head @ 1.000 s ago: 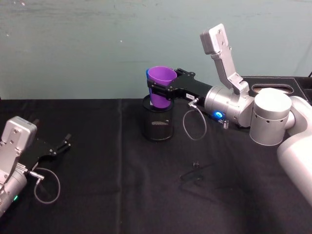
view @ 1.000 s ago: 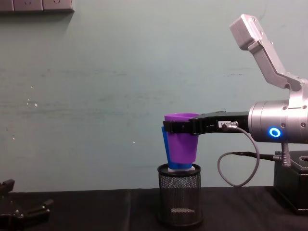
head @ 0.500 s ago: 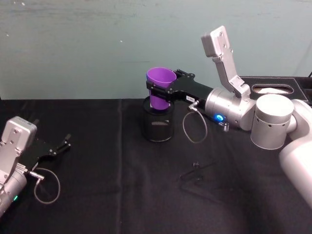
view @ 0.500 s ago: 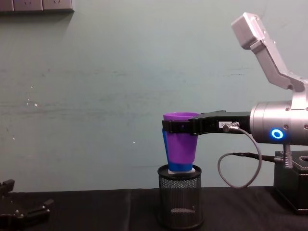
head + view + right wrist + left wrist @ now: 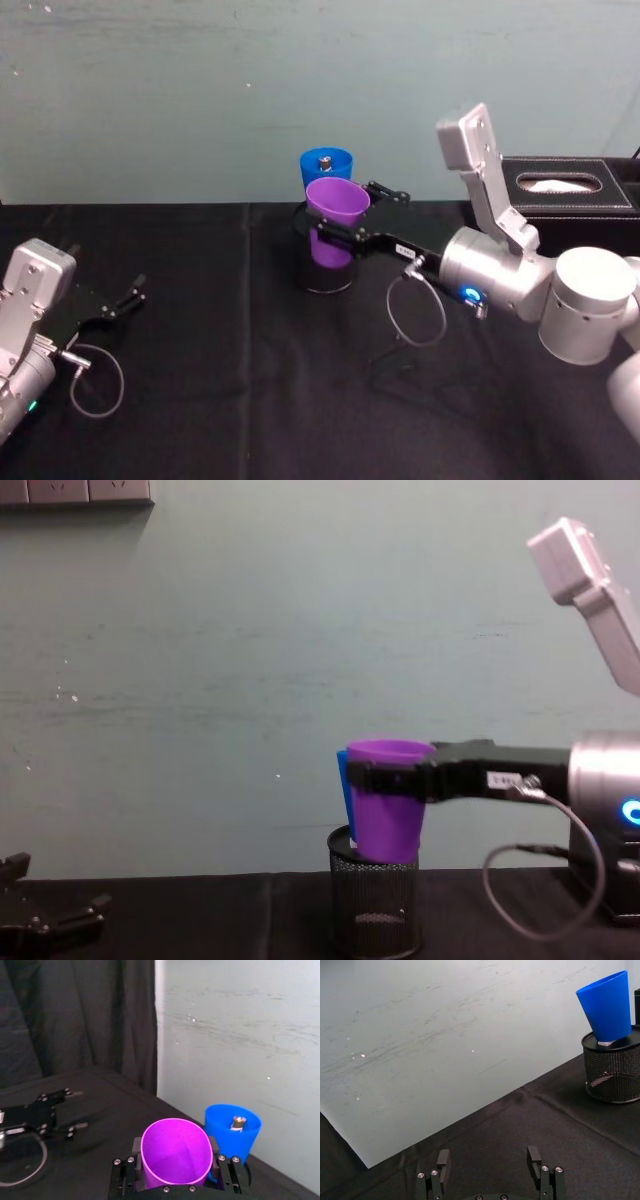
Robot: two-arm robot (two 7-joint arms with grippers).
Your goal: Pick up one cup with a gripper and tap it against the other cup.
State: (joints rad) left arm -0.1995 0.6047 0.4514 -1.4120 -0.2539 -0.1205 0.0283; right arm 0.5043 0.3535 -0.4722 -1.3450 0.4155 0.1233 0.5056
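Near the back wall at the middle of the black-draped counter, the right gripper is clamped on the purple cup, its long black jaws pressing the cup's sides just below the rim. The cup is held upright and clear of the counter, its mouth open upward, its lower part in front of the black wire-mesh pen holder. Just behind it sits the blue cup, standing on top of that pen holder with a small metal piece visible inside it. From the chest camera the purple cup overlaps most of the blue cup, so only a blue strip shows on its left side; whether the two touch cannot be told. The right wrist camera looks down into the purple cup held between the jaws, with the blue cup just beyond it. The silver arm with its blue glowing ring and looped grey cable reaches in from the right, and a black tissue box stands behind it by the wall. The left gripper is held low over the counter at the far left, well apart from both cups, its jaws spread and holding nothing.
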